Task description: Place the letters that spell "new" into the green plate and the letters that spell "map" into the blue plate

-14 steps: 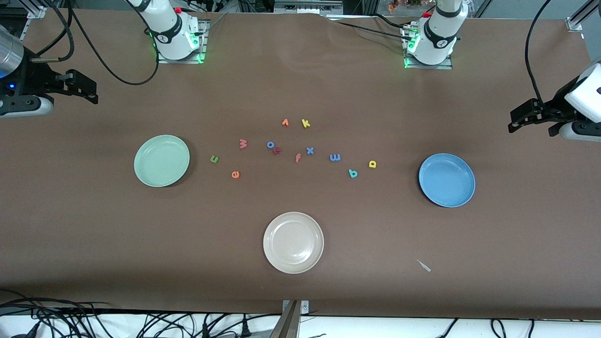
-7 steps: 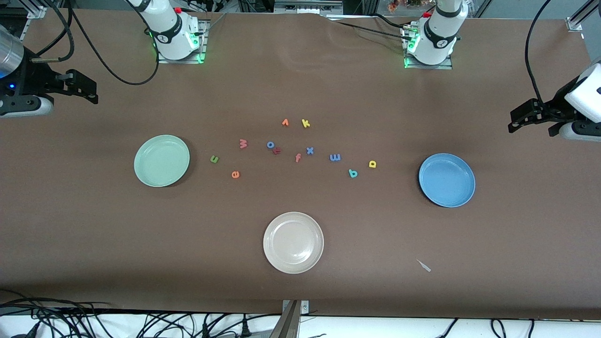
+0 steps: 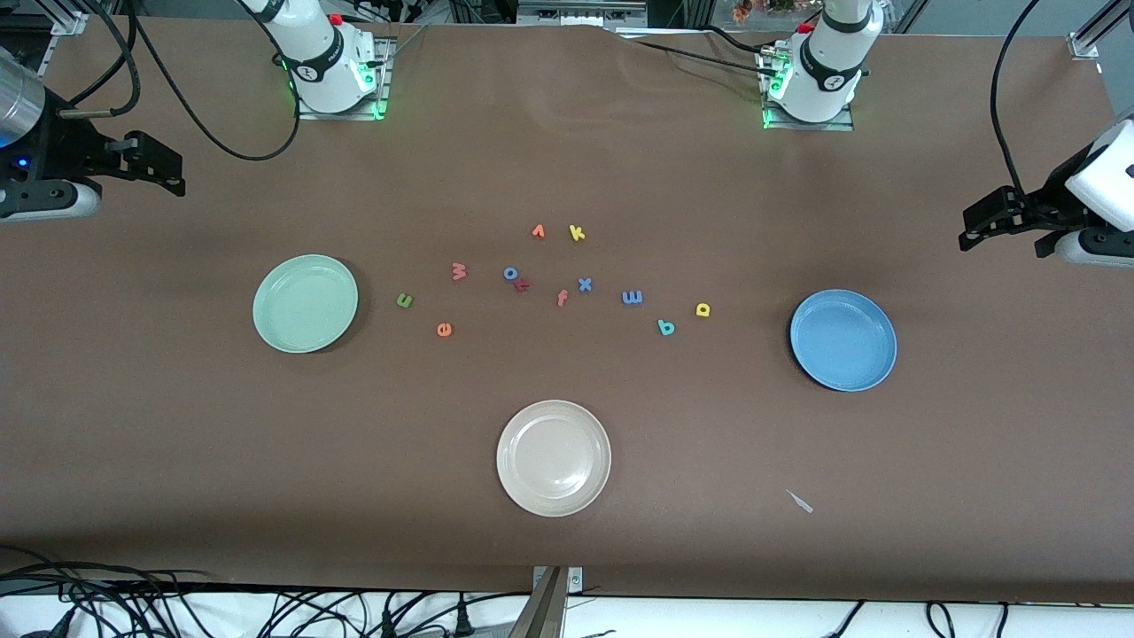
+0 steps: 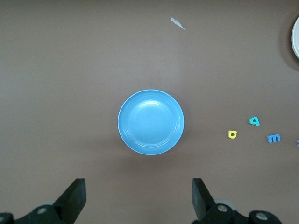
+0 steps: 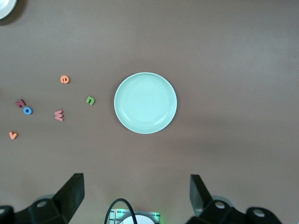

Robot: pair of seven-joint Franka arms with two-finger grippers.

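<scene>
The n (image 3: pixel 404 300), e (image 3: pixel 444 330) and w (image 3: pixel 458 271) lie on the surface beside the green plate (image 3: pixel 305 303); m (image 3: pixel 632 298), a (image 3: pixel 702 309) and p (image 3: pixel 665 328) lie nearer the blue plate (image 3: pixel 842 340). The left end effector (image 3: pixel 974 229) and right end effector (image 3: pixel 164 168) wait spread at the surface's ends.

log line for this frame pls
stage: not started | left gripper: open, over table by blue plate | right gripper: open, by green plate | both plates empty | letters: all on table

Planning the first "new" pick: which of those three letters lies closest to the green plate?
The olive-green n, right beside the green plate; the orange e and pinkish-red w lie farther toward the middle.
</scene>
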